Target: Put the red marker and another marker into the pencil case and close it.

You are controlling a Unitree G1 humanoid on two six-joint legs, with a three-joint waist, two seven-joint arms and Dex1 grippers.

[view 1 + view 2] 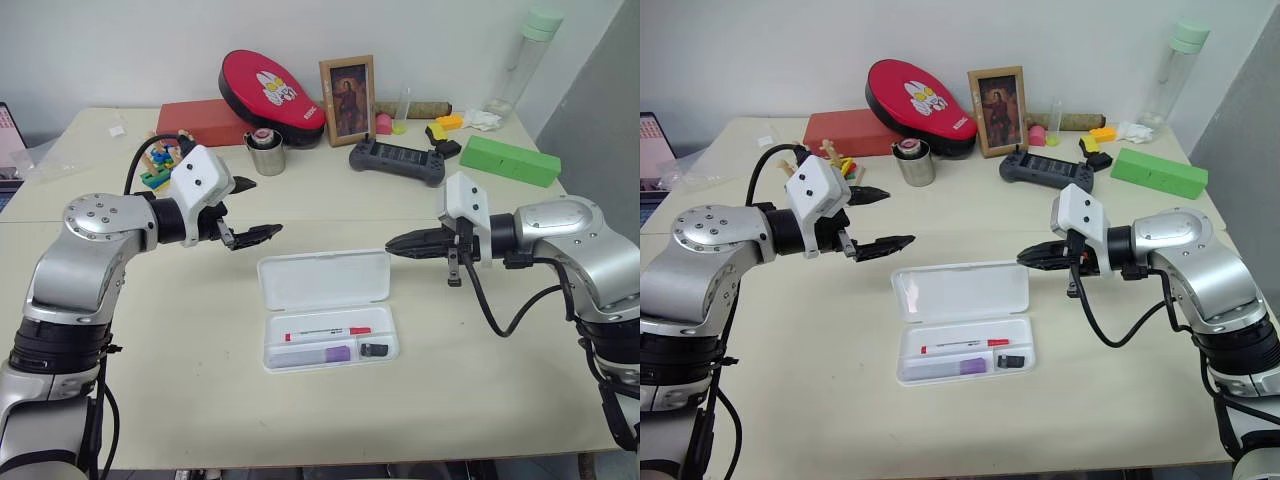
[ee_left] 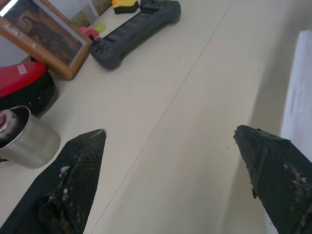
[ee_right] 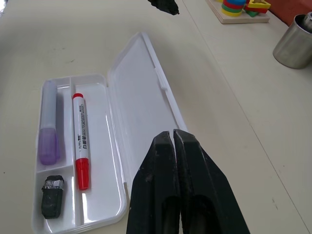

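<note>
Pencil case (image 1: 330, 318) open on bench (image 1: 180, 400); red marker (image 1: 328, 333) and lilac marker (image 1: 312, 354) inside. Lid (image 1: 324, 278) light, stiff, probably slick; push its far edge. Left end effector (image 1: 252, 211) wide, right end effector (image 1: 392, 243) pinched shut, empty.

The white pencil case (image 1: 330, 312) lies open, the red marker (image 1: 327, 333) and lilac marker (image 1: 322, 354) side by side inside.

Black print along the barrel of the red marker (image 3: 81, 140), too small to read, white cartoon figure on the red pad (image 1: 272, 88), no legible words, numbers or brand names elsewhere
</note>
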